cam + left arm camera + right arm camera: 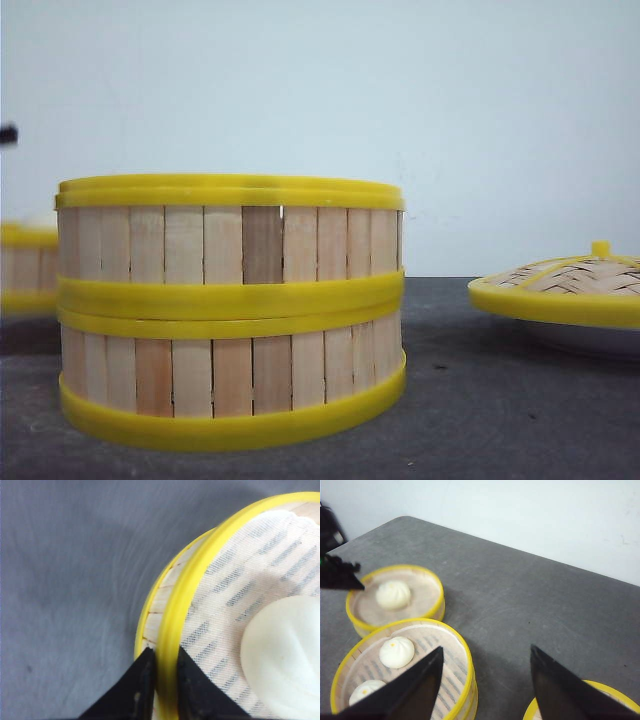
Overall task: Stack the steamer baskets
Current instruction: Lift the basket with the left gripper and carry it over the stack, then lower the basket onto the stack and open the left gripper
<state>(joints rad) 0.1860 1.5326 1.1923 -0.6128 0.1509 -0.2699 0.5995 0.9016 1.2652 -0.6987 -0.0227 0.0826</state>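
Jaws first: the left gripper (162, 665) has its two dark fingers clamped on the yellow rim of the single basket (235, 605), one finger outside the slat wall, one inside over the cloth liner. The right gripper (485, 680) is spread wide, nothing between its fingers, hanging above bare table (530, 605).

Biggest thing on show is that grey table, running back to a pale wall. Next, the two-basket stack (230, 310) fills the front view, one slatted basket seated squarely on another, yellow rims meeting at mid-height. In the right wrist view the same stack (405, 670) sits just beside the right gripper's finger, and here you can look down into it: two white buns on the slatted floor, which the front view hides completely.

The single basket peeks in at the far left edge of the front view (25, 265), only a sliver, standing apart from the stack. The right wrist view shows it whole (395, 597), one bun (393, 594) inside, with the left gripper's dark tip at its rim.

Over on the right, the woven lid (565, 280) with its small yellow knob rests on something white beneath it. The right wrist view catches only a yellow arc of its edge (605, 690).

The left wrist view alone gives the close-up: a large white bun (282, 650) on the striped-looking liner.
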